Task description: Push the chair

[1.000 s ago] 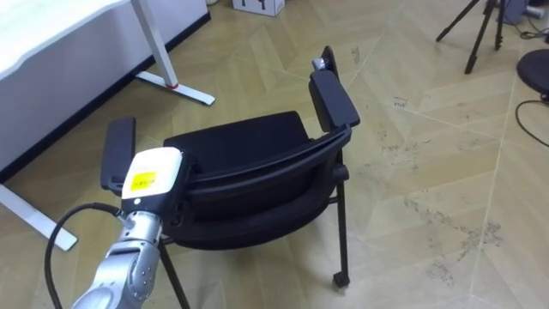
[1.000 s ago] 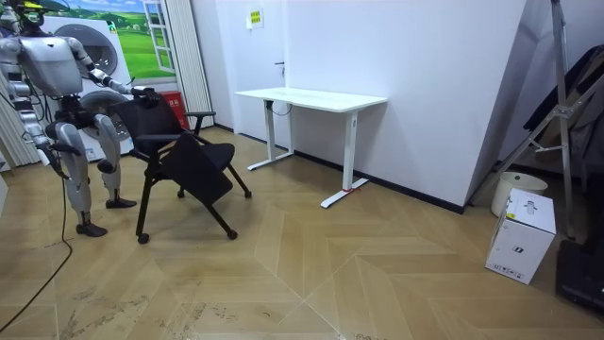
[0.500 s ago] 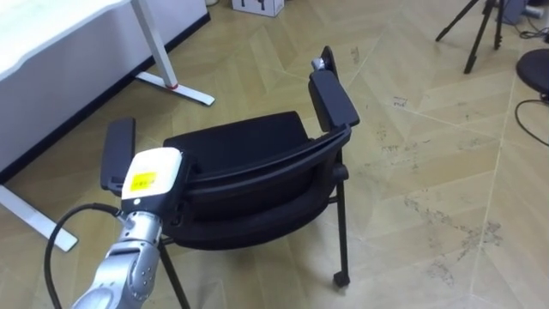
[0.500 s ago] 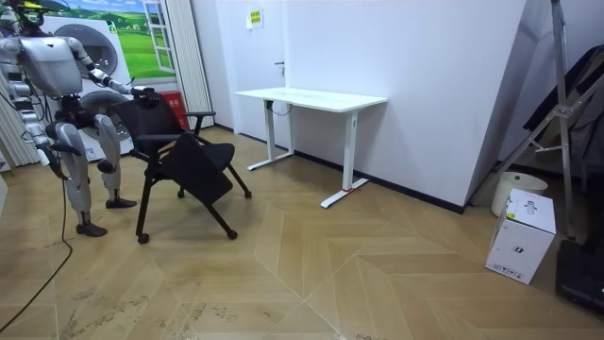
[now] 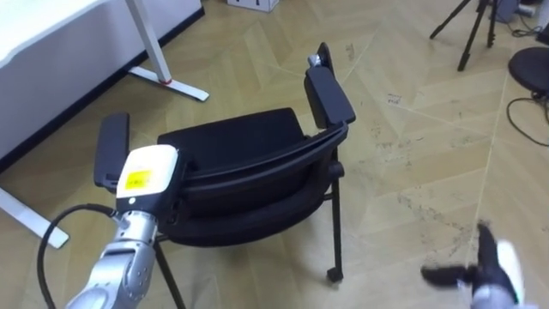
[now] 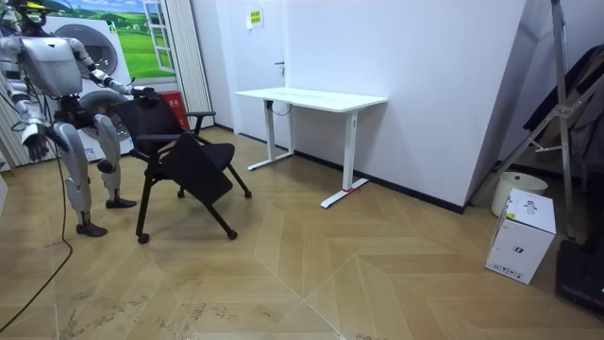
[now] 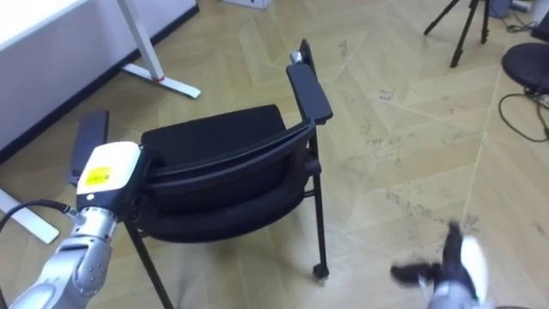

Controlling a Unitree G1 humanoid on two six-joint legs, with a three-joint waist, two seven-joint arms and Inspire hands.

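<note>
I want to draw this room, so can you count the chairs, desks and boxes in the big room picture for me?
Black chair: 1
White desk: 1
White box: 1
Total: 3

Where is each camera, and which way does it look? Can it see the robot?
Left eye view: on the robot's head, looking down at the black chair and wooden floor; left hand at the chair's back, right hand lower right.
Right eye view: beside it on the head, same downward look, same chair and hands.
Room view: across the room, facing the white desk and wall; whole robot stands behind the chair.
Shared: all see chair and desk.
</note>
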